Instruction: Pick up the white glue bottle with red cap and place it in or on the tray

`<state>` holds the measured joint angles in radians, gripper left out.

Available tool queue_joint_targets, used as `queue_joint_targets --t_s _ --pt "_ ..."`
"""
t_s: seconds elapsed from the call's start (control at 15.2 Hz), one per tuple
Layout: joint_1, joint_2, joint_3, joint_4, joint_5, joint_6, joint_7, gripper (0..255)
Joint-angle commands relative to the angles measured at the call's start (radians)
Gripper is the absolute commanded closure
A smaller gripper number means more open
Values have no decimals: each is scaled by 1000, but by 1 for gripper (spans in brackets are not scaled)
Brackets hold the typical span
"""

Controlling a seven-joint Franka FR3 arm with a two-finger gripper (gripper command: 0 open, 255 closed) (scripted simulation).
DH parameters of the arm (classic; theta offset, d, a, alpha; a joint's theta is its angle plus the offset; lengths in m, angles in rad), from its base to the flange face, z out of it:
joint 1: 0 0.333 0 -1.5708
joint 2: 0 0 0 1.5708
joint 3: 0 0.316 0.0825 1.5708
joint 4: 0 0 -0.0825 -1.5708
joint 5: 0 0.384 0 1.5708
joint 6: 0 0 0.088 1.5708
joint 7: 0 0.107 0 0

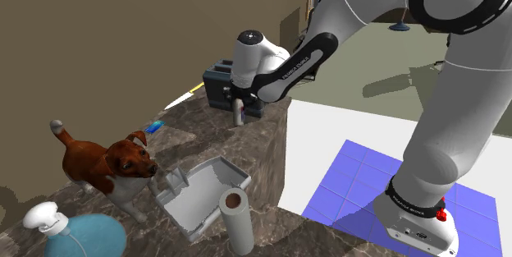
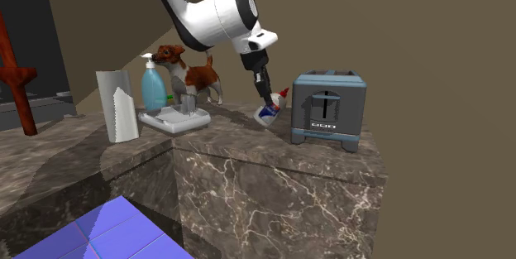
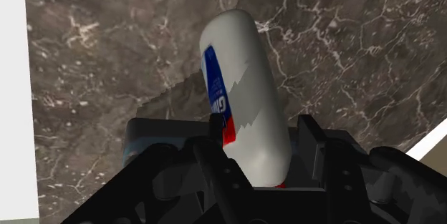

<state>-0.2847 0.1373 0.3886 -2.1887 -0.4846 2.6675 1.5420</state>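
Clasping glue bottle (image 3: 243,101) | fingers (image 3: 309,142) on both sides | tilted, beside toaster (image 2: 327,108)

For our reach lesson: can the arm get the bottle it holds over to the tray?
Probably yes: the gripper clasps the bottle, and bare counter lies between it and the tray; dog and paper roll stand aside.

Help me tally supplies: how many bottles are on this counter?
2. The glue bottle is tilted in the clasp of the gripper, beside the toaster. The blue pump bottle stands by the tray, next to the toy dog. Others could be hidden behind the toaster.
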Motion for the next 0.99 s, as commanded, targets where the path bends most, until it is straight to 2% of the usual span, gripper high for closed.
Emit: queue_joint_targets --t_s 0.0,0.92 --pt "-5 -21 9 6 33 -22 -28 255" --pt "-14 -125 31 80 188 -176 -162 255"
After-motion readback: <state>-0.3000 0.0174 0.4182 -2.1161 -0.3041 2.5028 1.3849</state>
